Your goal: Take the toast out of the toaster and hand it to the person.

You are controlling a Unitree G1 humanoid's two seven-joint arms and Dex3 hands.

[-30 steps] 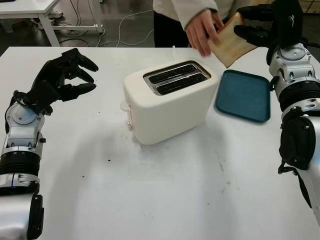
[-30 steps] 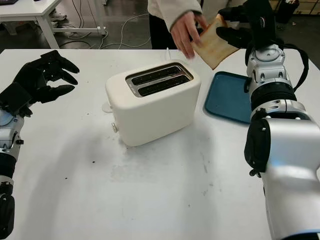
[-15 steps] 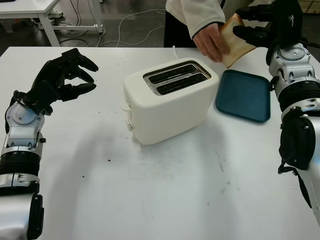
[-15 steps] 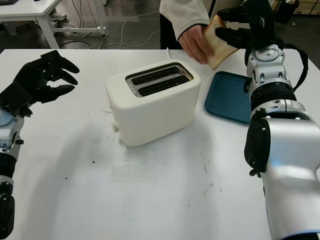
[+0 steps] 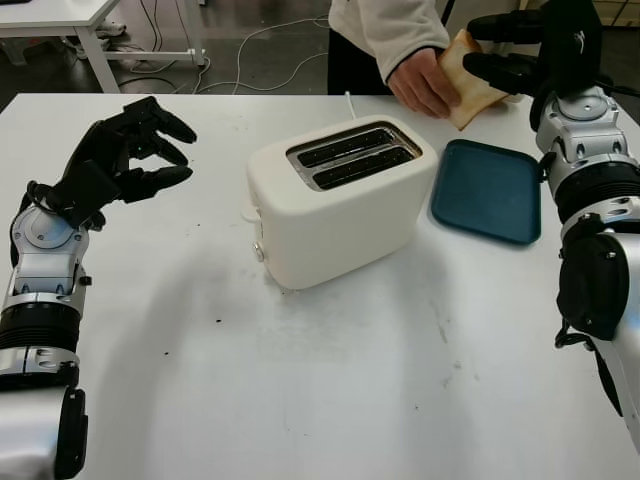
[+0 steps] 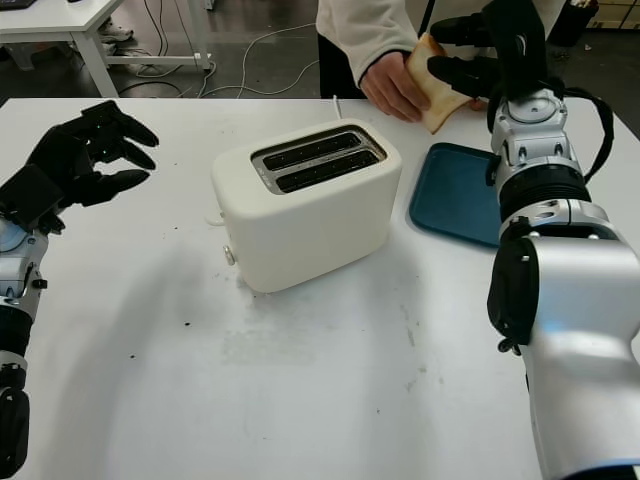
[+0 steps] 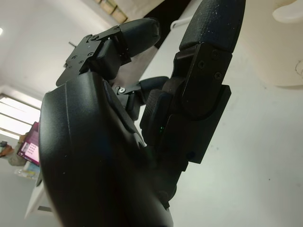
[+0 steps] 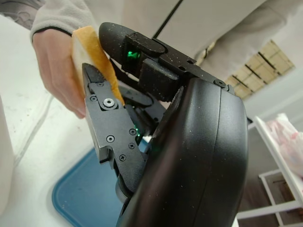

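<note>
While the cream-white two-slot toaster (image 5: 340, 200) sits in the middle of the white surface (image 5: 330, 380) with both slots empty, the slice of golden-brown toast (image 5: 468, 68) is up at the far right edge, above the surface and just beyond the dark teal rectangular tray (image 5: 488, 190). The right robot hand (image 5: 512, 48) has its black fingers (image 8: 106, 118) clamped on the slice, one finger on each face of it (the right wrist view shows this pretty clearly). On the other side of the slice, the person's hand (image 5: 420, 82) has taken hold of it too, fingers wrapped around the edge nearest the toaster. So both are gripping the same piece right now. The person is in a light cream fleece sleeve (image 5: 390, 25) and stands at the far side of the surface.

The left robot hand (image 5: 125, 150) is well off to the left, raised above the surface, holding nothing, with its fingers curled loosely inward. It's well apart from the toaster.

The tray lies flat to the right of the toaster, near it but not touching. A white cord (image 5: 349, 103) runs off behind the toaster toward the far edge. There are some dark crumbs or specks (image 5: 218, 321) scattered on the surface in front of the toaster.
</note>
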